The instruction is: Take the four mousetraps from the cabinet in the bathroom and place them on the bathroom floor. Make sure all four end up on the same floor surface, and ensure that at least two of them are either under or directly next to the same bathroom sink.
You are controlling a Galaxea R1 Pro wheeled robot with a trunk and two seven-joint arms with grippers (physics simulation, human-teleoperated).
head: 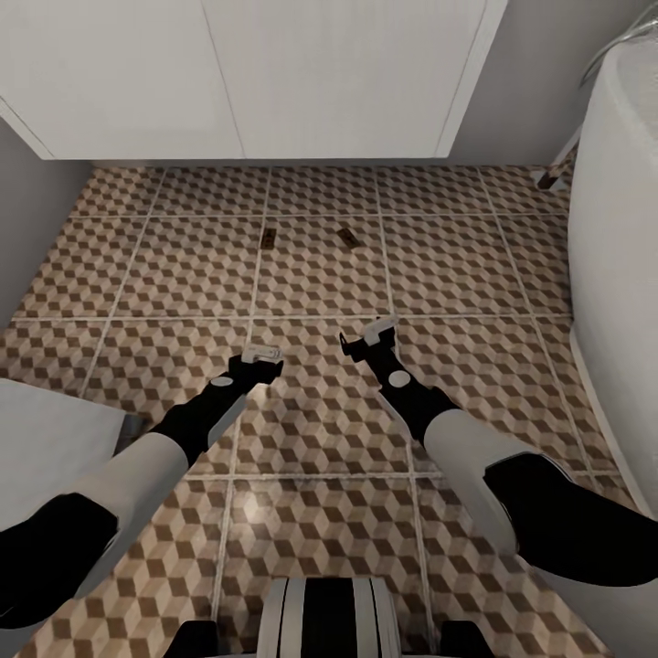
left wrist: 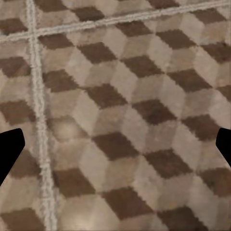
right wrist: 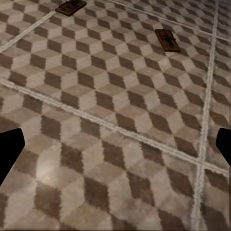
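Note:
Two mousetraps, small brown boards with dark wire, lie on the cube-patterned bathroom floor [head: 320, 274] just in front of the white vanity unit [head: 256, 73]: one [head: 268, 238] to the left, one [head: 346, 237] to the right. The right wrist view shows both, one trap [right wrist: 70, 6] and the other [right wrist: 167, 40]. My left gripper [head: 263, 353] and right gripper [head: 369, 333] hover low over the tiles, nearer to me than the traps, both open with nothing between the fingers. The left wrist view has the left gripper [left wrist: 115, 149] over bare tile. The sink basin is out of view.
A white curved bathtub [head: 621, 256] rises along the right side. A grey wall [head: 27, 210] closes the left, and a pale grey flat object [head: 46, 439] sits at the lower left beside my left arm. Open tile lies between the grippers and the vanity.

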